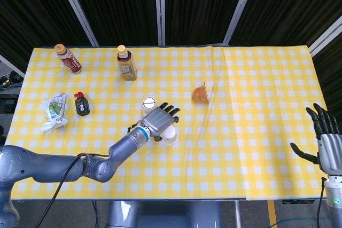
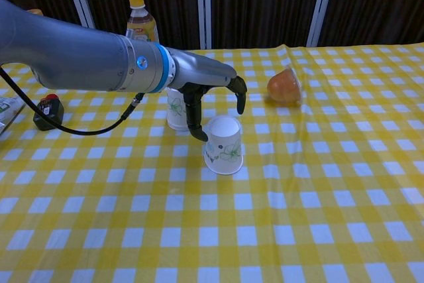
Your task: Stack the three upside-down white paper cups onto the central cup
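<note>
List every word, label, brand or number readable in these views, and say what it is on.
No text can be read in either view.
Bottle with yellow cap: label printed, too blurred to read.
Bottle with red label: print too small to read.
Crumpled packet: green and white print, illegible.
Two paper cups: leaf pattern only, no lettering visible.

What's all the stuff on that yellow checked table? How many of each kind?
Paper cups: 2
Drink bottles: 2
Orange jelly cup on its side: 1
Small black item with red top: 1
Crumpled wrapper: 1
Total: 7
</note>
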Robot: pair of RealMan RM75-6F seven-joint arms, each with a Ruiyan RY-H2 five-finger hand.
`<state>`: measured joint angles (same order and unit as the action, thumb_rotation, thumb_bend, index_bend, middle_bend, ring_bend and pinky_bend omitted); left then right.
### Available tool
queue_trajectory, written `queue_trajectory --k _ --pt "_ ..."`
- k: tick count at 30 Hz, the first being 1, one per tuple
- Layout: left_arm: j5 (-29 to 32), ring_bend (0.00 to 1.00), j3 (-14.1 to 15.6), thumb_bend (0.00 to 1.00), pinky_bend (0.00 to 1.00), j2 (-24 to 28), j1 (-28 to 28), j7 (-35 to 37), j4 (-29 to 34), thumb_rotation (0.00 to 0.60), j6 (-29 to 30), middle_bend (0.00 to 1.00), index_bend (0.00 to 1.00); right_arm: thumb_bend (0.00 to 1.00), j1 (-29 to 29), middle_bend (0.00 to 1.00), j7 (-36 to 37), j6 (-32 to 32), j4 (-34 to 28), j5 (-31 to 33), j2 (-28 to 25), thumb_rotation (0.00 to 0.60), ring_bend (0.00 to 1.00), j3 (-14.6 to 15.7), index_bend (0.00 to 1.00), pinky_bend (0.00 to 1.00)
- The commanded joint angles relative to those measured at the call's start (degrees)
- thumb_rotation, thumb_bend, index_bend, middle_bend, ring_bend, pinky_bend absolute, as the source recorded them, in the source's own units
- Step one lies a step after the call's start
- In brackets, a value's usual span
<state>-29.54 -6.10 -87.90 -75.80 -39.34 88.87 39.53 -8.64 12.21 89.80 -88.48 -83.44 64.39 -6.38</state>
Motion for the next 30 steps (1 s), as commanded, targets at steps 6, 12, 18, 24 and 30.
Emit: queue_trajectory --k 6,12,18,24,30 --pt "-0.3 0.0 1.1 0.32 0.0 -1.6 -0.8 1.5 -1.3 0.6 1.5 0.0 0.38 0.09 0.3 0.0 0.2 0.1 0.0 -0.5 0.0 0.6 0.0 -0.5 0.08 0.0" --pt "-3.0 0.0 0.6 0.34 0.0 0.4 0.3 3.9 0.6 0.6 3.3 0.0 0.43 0.09 0.6 0.0 0.1 0.0 0.0 -0.8 0.0 0.6 0.0 -0.7 0.08 0.0" --pt "-7.5 0.0 -0.5 0.34 0.0 6.4 3.1 7.4 5.8 0.6 6.5 0.0 0.43 0.09 0.8 0.0 -0.3 -0.2 -0.1 -1.2 0.1 0.6 0.0 -0.8 0.08 0.0" --pt "-9.8 0.0 -1.3 0.34 0.0 14.0 6.7 11.0 8.4 0.6 9.2 0.0 0.42 0.09 0.8 0.0 -1.2 -0.3 0.0 -1.4 0.4 0.6 0.0 -1.0 0.08 0.0" --pt "-10.6 0.0 -1.4 0.34 0.0 18.4 10.1 15.8 6.1 0.6 8.1 0.0 0.41 0.09 0.9 0.0 -2.2 -0.1 -0.3 -2.0 0.7 0.6 0.0 -1.0 0.08 0.0"
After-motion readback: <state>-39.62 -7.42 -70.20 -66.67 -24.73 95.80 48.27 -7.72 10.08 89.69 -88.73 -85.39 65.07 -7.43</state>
